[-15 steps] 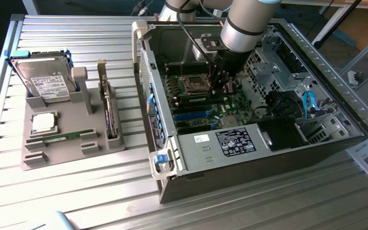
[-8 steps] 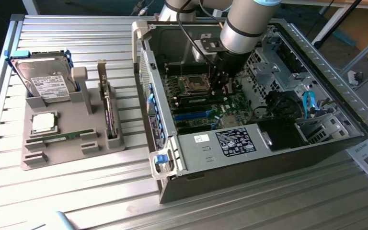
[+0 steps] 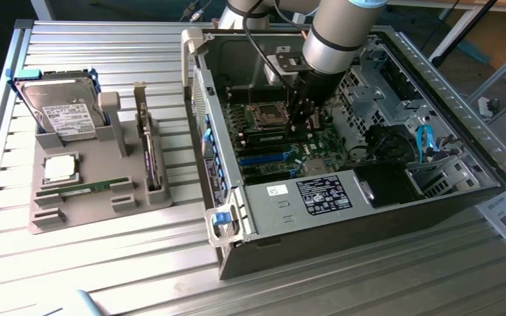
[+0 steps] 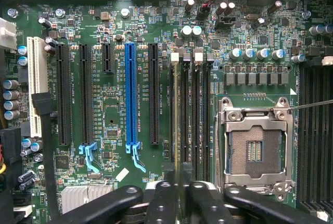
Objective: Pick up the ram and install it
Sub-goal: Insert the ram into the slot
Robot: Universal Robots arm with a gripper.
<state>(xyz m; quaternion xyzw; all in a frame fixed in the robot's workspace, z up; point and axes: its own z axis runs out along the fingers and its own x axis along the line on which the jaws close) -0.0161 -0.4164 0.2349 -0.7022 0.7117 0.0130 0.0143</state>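
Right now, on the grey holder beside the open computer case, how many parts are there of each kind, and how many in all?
hard drive: 1
processor chip: 1
ram stick: 1
expansion card: 1
Total: 4

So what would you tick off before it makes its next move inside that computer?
1. Tool above the motherboard's memory slots: ok.
2. A ram lying on the grey tray: ok.
3. Another ram held by the tool: ok.
4. Memory slots unblocked by cables: ok.
5. Case side open for the arm: ok.
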